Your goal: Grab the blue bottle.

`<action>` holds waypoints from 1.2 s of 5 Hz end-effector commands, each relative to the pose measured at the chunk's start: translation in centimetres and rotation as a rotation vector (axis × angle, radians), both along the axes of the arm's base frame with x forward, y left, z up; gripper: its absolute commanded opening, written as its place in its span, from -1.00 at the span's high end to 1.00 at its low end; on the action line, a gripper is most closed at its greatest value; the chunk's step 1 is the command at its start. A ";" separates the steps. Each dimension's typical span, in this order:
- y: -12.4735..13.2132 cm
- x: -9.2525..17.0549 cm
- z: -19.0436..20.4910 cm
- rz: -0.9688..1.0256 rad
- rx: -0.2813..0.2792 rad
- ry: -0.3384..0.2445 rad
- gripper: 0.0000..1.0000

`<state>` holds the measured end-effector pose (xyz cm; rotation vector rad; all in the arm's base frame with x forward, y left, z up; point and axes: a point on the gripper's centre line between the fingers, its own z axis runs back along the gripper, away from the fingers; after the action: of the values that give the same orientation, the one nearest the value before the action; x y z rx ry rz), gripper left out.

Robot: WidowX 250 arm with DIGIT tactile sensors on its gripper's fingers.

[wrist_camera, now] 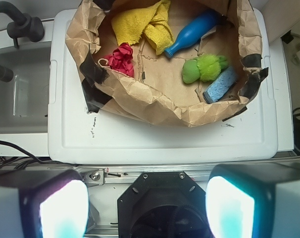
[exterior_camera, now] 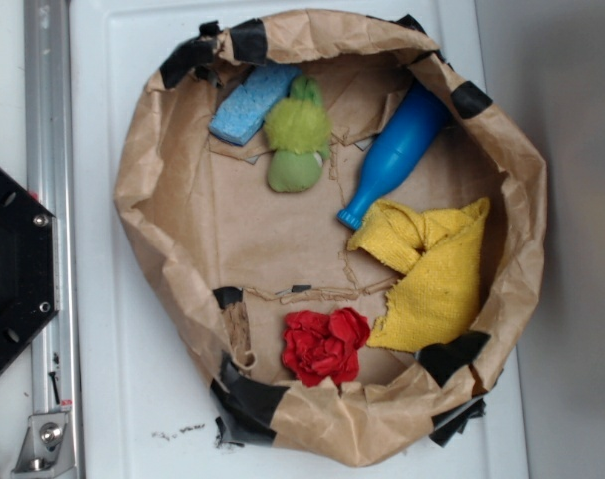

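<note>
The blue bottle (exterior_camera: 397,153) lies on its side inside a brown paper bag basin (exterior_camera: 143,170), its slim neck pointing down-left toward the yellow cloth (exterior_camera: 437,274). From the wrist view the blue bottle (wrist_camera: 192,32) rests at the far side of the paper basin (wrist_camera: 155,101). My gripper (wrist_camera: 147,208) is open, its two glowing fingers (wrist_camera: 63,210) spread wide above the robot's black base (wrist_camera: 162,208), well short of the basin. It holds nothing. The exterior view does not show the gripper.
Also in the basin are a green plush (exterior_camera: 298,135), a light-blue sponge (exterior_camera: 253,102) and a red crumpled cloth (exterior_camera: 324,344). The basin sits on a white tray (wrist_camera: 155,139). A grey sink (wrist_camera: 19,89) lies to the left in the wrist view.
</note>
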<state>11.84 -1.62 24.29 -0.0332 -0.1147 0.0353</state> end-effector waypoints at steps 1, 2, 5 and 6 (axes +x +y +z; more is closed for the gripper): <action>0.0 0.0 0.0 0.000 0.000 0.000 -1.00; 2.5 4.7 -5.0 0.251 0.029 -0.116 -1.00; 7.7 15.5 -11.1 0.910 -0.055 -0.237 -1.00; 8.0 17.0 -13.0 0.941 -0.048 -0.268 -1.00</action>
<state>28.58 4.88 9.51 -0.0102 -0.3311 0.9550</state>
